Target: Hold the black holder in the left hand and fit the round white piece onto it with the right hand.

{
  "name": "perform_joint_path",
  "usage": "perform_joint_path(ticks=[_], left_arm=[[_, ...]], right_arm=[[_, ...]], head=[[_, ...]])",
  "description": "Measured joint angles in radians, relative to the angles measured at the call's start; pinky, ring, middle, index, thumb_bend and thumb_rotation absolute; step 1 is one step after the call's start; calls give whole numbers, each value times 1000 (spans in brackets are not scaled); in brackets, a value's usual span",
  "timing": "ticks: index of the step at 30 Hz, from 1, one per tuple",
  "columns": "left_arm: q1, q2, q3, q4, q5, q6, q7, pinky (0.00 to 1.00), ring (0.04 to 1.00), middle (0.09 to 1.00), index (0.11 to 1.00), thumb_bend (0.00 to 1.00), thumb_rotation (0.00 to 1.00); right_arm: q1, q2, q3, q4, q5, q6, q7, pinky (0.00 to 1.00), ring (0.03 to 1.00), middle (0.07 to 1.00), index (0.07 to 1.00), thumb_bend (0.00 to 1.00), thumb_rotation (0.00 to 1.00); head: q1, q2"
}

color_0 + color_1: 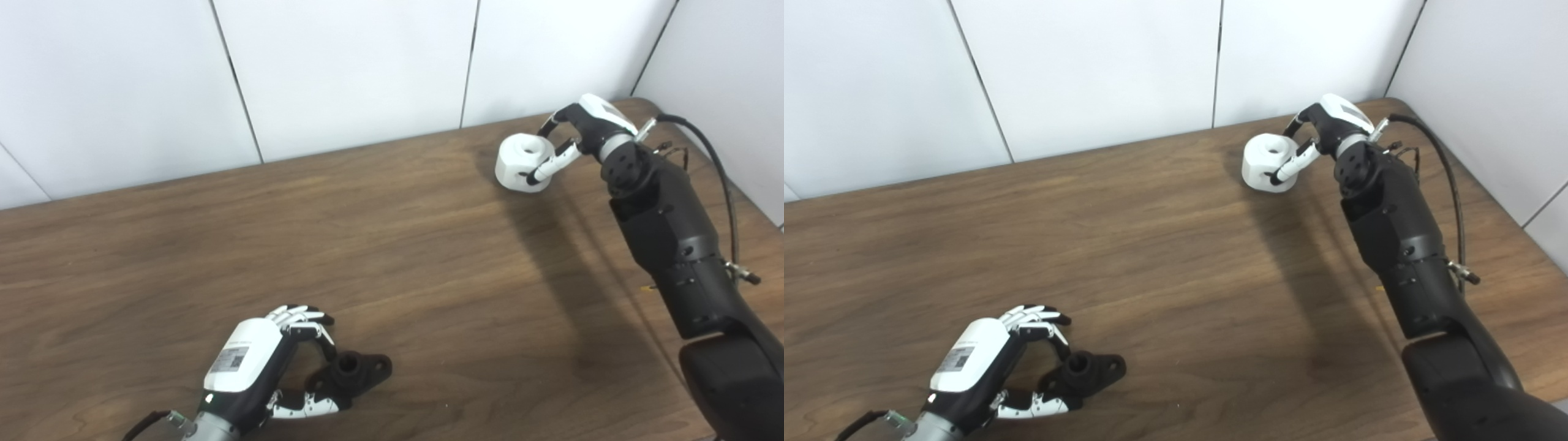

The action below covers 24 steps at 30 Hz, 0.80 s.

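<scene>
Brown wooden worktop (1151, 245), white panelled wall behind. Near left: left robot hand (992, 361), fingers curled around a black holder (1087, 370) that rests on the worktop, thumb under its near side. Far right: right robot hand (1323, 135) gripping a round white piece (1265, 160) with a central hole, black cable trailing along the arm.

Wooden table (392, 245), white panelled walls (343, 67)
</scene>
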Motion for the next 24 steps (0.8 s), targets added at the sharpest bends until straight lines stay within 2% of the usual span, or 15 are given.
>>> perform_joint_path(ticks=[5, 13, 17, 21, 24], left_arm=[[0, 0, -1, 0, 0, 3, 0, 904, 857, 789, 487, 522, 52], [0, -2, -4, -1, 2, 11, -1, 904, 860, 790, 487, 522, 52], [-1, -4, -8, -2, 10, 19, -1, 903, 860, 789, 487, 522, 52], [-1, -9, -16, -21, 27, 42, -13, 900, 859, 791, 487, 522, 53], [-4, -15, -26, -37, 45, 65, -33, 905, 861, 795, 487, 522, 53]], right_arm=[[2, -1, 12, -1, 2, 0, -10, 976, 950, 856, 487, 523, 137], [3, -3, 20, -4, 6, 0, -12, 967, 963, 866, 487, 523, 137], [7, -6, 27, -14, 12, 0, -12, 964, 957, 866, 488, 523, 137], [40, -6, 25, -111, 15, 1, 25, 871, 908, 846, 487, 523, 135], [63, -11, 25, -240, 8, 1, 95, 879, 894, 814, 487, 523, 134]], head=[[5, 2], [5, 2], [32, 9], [101, 28], [129, 34]])
